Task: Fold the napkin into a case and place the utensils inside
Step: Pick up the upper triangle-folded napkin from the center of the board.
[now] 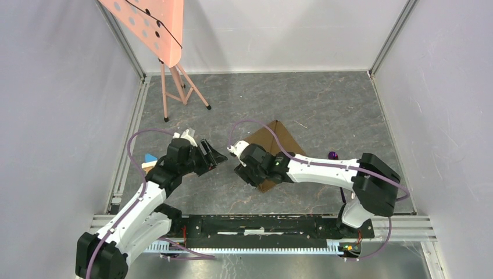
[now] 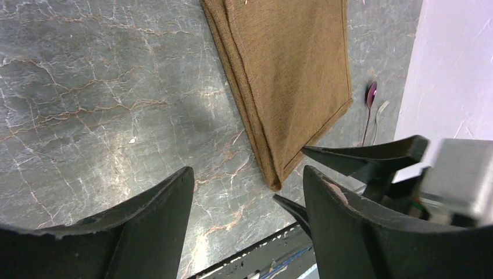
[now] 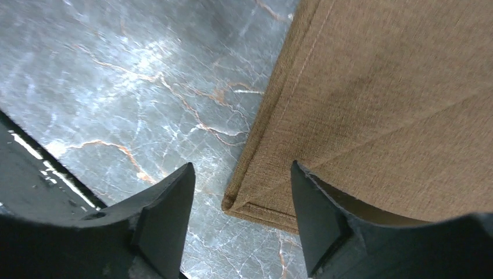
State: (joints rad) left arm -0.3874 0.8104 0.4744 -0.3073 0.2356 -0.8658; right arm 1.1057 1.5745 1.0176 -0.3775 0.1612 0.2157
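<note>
The napkin lies folded in layers near the middle of the tabletop, with the utensils toward the right edge. The right end effector hangs spread over the cloth's near corner, gripping nothing. The left end effector is also spread, just beside the left fold. Folding seems to be under way; the next move likely calls for pinching that corner's layers.

From above, the white-and-black right arm covers most of the thin tan-brown cloth napkin; we see only its 12 o'clock corner and a 6 o'clock sliver. The dark purple utensil shows a rounded tip and part of its handle. In the left wrist view the top edge cuts the napkin, and at its 3 o'clock the slim silvery metal utensil is too small to identify.
</note>
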